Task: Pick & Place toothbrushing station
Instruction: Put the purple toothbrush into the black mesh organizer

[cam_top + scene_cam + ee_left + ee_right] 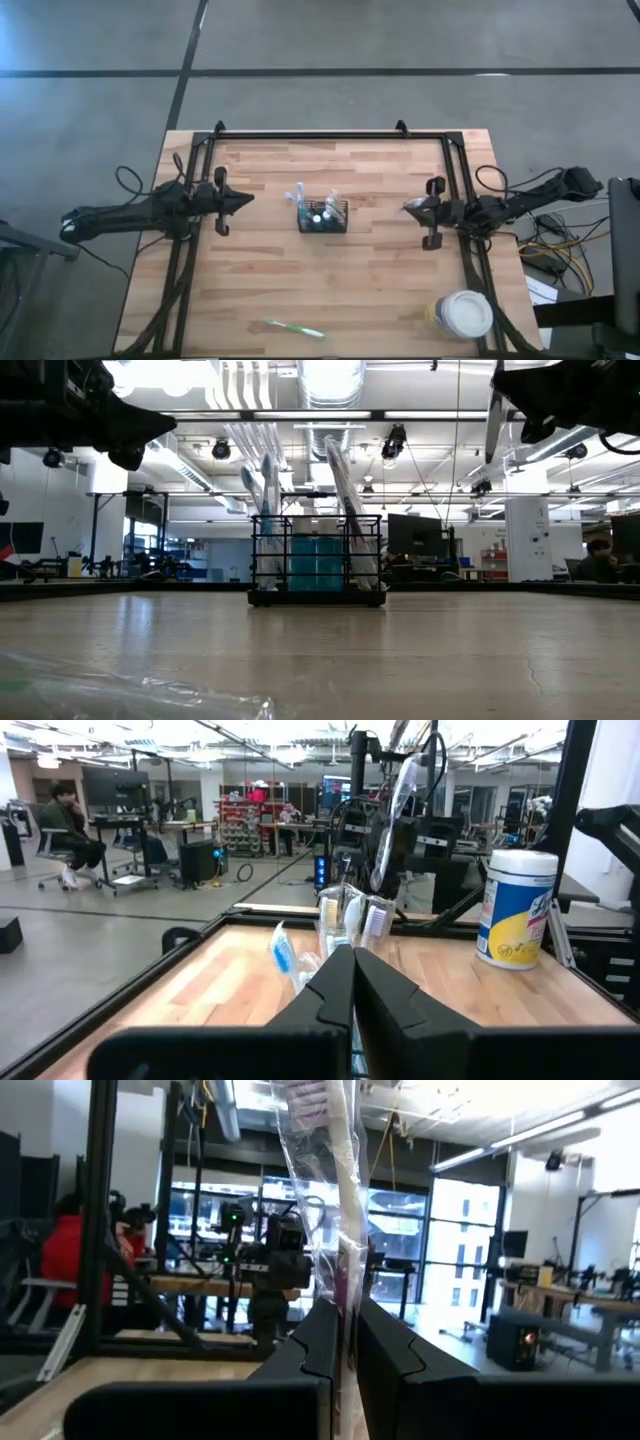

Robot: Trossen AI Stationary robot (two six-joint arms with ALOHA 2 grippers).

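The black wire-mesh caddy (322, 216) stands on its base at the table's middle, with blue and white toothbrushes and white-capped tubes upright in it; it also shows in the low view (318, 565). My left gripper (247, 198) is shut and empty, left of the caddy and above the table. My right gripper (406, 207) is right of the caddy, shut on a pink-white toothbrush in clear wrap (335, 1200). A green toothbrush (294, 327) lies flat near the table's near edge. My right gripper pinches the wrapped pink-white toothbrush between its two fingers, at a part of its shaft (345, 1295) below the head. The fingers come level from the table's right side and lie across it. The toothbrush stands roughly upright, lifted clear of the table (493, 420).
A large wipes canister with a white lid (463, 314) stands at the table's near right corner. A black frame rail (330, 135) runs along the far edge and both sides. Bare wood lies between the caddy and each gripper.
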